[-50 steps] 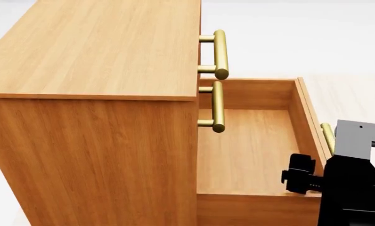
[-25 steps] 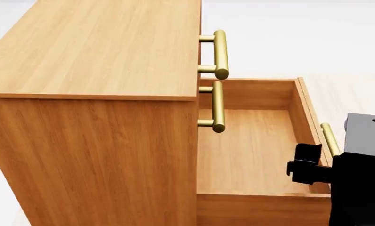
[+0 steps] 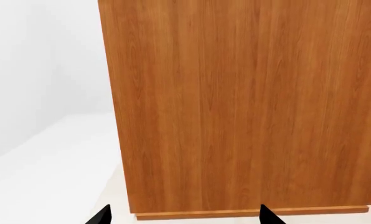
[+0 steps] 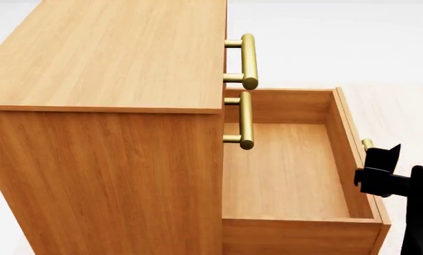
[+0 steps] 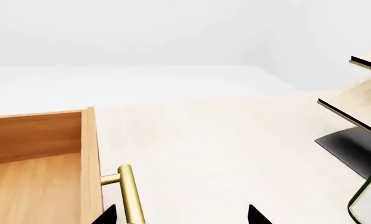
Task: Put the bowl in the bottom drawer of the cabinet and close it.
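We see the cabinet (image 4: 105,106) filling the left and centre of the head view, its honey-brown top and side toward us. Two brass bar handles (image 4: 248,61) stick out at its front edge in the upper middle of the frame, one above the other. Below them the bottom drawer (image 4: 289,170) stands pulled out, occupying the lower right of the frame; its wooden floor is bare. Its own brass handle (image 5: 131,193) shows at the lower left of the right wrist view, fixed to the drawer's front board.

The bowl does not appear in any of our three views.

Our right claw (image 4: 379,172) sits at the right edge of the head view, just outside the drawer's front board and close to that handle. In the right wrist view its two black fingertips (image 5: 106,215) peek in at the bottom edge, set well apart with nothing between them, so it is spread wide and grips nothing.

Our left claw (image 3: 182,217) faces the cabinet's plain side panel; its two dark tips at the bottom edge are likewise far apart and empty.

At the right edge of the right wrist view we see a pale slanted wooden rack (image 5: 362,100) and, in the lower right corner, a green wine bottle (image 5: 369,198), both standing on the light floor (image 5: 235,140).
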Available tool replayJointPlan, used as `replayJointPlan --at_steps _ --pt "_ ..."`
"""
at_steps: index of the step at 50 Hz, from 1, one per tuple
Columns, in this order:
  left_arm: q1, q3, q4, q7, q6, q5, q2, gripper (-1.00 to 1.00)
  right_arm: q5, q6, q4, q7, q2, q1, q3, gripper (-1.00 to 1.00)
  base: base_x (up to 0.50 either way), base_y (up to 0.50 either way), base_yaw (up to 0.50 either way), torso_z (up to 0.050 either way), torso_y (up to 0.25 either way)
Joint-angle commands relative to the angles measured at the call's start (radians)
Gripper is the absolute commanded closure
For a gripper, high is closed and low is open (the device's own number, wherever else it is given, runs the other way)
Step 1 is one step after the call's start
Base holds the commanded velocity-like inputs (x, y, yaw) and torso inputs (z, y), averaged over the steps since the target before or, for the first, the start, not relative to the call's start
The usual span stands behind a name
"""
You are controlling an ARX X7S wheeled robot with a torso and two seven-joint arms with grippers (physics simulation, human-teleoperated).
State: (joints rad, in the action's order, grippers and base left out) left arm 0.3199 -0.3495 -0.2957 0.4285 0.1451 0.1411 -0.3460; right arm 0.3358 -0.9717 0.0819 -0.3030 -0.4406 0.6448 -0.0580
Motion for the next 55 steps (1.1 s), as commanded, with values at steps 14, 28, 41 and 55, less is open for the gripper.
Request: replayJointPlan --at_steps 14,28,41,55 --pt "-0.003 -0.008 0.013 0.002 0.026 0.003 -0.003 -1.0 -0.014 0.045 -0.015 -0.044 -0.041 -0.037 -0.105 -1.0 0.0 0.0 0.0 0.0 0.0" --pt "0.001 -0.011 -0.007 0.005 0.012 0.008 -0.011 -1.0 -0.013 0.049 -0.015 -0.06 -0.055 -0.049 -0.149 -1.0 0.0 0.0 0.0 0.0 0.0" --pt "-0.002 -0.018 -0.006 0.012 0.007 -0.001 -0.014 -1.0 -0.014 0.063 -0.053 -0.08 -0.077 -0.058 -0.219 -1.0 0.0 0.0 0.0 0.0 0.0" --pt "-0.002 -0.018 -0.004 0.016 0.011 0.008 -0.015 -1.0 -0.027 0.088 -0.123 -0.108 -0.089 -0.068 -0.277 -1.0 0.0 0.0 0.0 0.0 0.0"
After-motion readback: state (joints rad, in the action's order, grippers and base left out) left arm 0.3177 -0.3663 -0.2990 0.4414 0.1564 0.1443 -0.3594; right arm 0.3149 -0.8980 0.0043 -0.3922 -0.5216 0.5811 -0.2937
